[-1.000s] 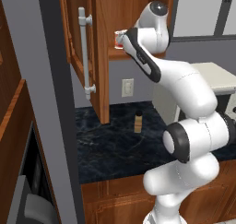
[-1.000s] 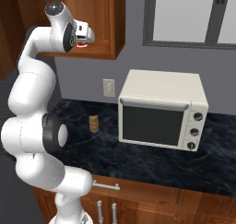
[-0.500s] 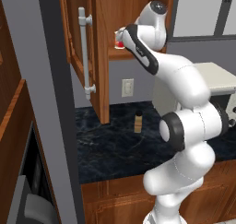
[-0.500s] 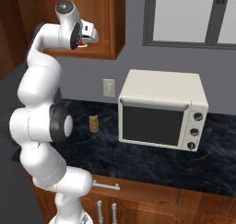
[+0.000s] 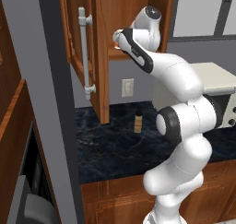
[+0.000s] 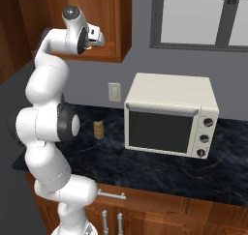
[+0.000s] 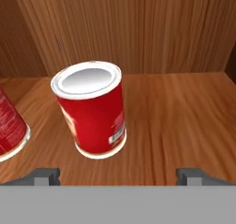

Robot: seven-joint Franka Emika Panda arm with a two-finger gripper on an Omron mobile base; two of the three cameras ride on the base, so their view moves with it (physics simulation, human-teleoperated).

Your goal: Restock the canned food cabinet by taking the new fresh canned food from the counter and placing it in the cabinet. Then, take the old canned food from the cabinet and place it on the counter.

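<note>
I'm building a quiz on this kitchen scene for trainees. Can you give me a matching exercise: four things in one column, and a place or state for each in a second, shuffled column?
Things:
1. red can
2. toaster oven
3. cabinet door
4. pincer

Places or states:
A. swung open, silver bar handle showing
B. open, with nothing between its tips
C. standing upright on the cabinet's wooden shelf
D. sitting on the black counter, below the window

Right pairs: 1-C, 2-D, 3-A, 4-B
</note>
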